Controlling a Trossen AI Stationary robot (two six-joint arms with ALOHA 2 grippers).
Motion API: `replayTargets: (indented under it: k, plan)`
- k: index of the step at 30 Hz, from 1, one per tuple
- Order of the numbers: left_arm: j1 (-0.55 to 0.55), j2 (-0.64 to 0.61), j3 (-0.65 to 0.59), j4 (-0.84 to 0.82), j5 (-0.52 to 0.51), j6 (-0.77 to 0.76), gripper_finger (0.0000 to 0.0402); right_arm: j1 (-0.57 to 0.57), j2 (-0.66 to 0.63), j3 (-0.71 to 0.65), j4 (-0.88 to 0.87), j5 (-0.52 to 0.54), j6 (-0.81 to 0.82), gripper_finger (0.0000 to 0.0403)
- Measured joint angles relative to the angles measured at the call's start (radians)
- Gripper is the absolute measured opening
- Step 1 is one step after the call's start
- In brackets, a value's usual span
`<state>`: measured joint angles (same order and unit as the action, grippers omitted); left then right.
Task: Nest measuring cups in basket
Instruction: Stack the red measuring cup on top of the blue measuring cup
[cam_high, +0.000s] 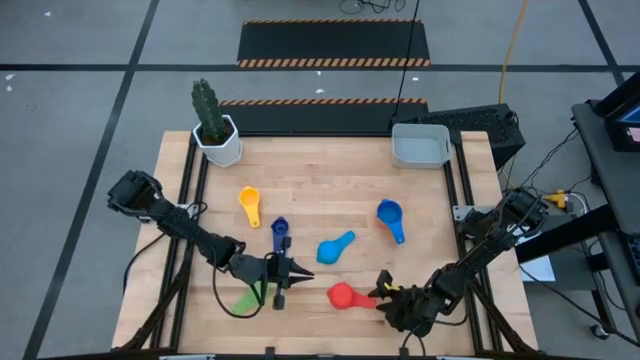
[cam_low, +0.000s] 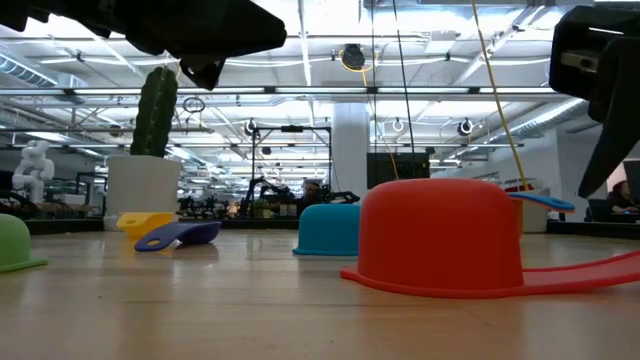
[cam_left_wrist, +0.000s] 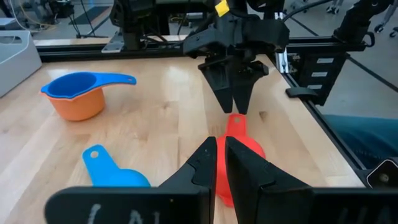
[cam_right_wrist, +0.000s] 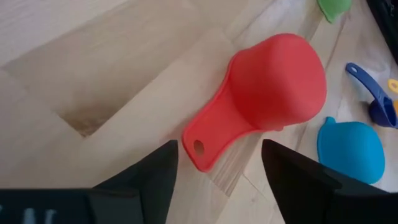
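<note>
I have the right gripper (cam_right_wrist: 214, 168) lined up on the small red plastic measuring cup (cam_high: 343, 295), which lies upside down, dome up, at the lower middle of the high view. The claw is released, its 2 fingers (cam_right_wrist: 146, 177) spread either side of the handle tip and not touching it. To do this pick well, I judge I should come down squarely so both pads meet the flat handle edges together, and clench near the hanging hole rather than on the dome, which would likely slip. The cup's long axis runs across the high frame: bowl toward the left, handle pointing right at my gripper. The left gripper (cam_high: 285, 270) waits clenched and empty just left of the cup. The light grey rectangular plastic basket (cam_high: 420, 146) sits at the upper right, well apart
</note>
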<state>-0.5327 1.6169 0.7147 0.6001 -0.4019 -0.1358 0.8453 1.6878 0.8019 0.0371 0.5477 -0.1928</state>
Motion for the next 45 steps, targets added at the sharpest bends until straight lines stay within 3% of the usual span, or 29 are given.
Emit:
replayTargets:
  k: [6, 15, 25, 45]
  plan:
    - [0.0, 0.0, 0.0, -0.007, 0.0, 0.002, 0.0037, -0.008, 0.0, -0.035, 0.008, 0.0, -0.007, 0.0182]
    - [0.0, 0.0, 0.0, -0.007, 0.0, 0.033, 0.0037, -0.01, 0.006, -0.083, 0.159, -0.055, -0.096, 0.0144]
    - [0.001, 0.0, 0.0, -0.01, 0.0, 0.054, 0.0037, -0.048, 0.14, -0.08, 0.321, -0.086, -0.152, 0.0139]
    - [0.001, 0.0, 0.0, -0.029, 0.0, 0.045, 0.0037, 0.001, 0.082, -0.082, 0.216, -0.015, -0.141, 0.0139]
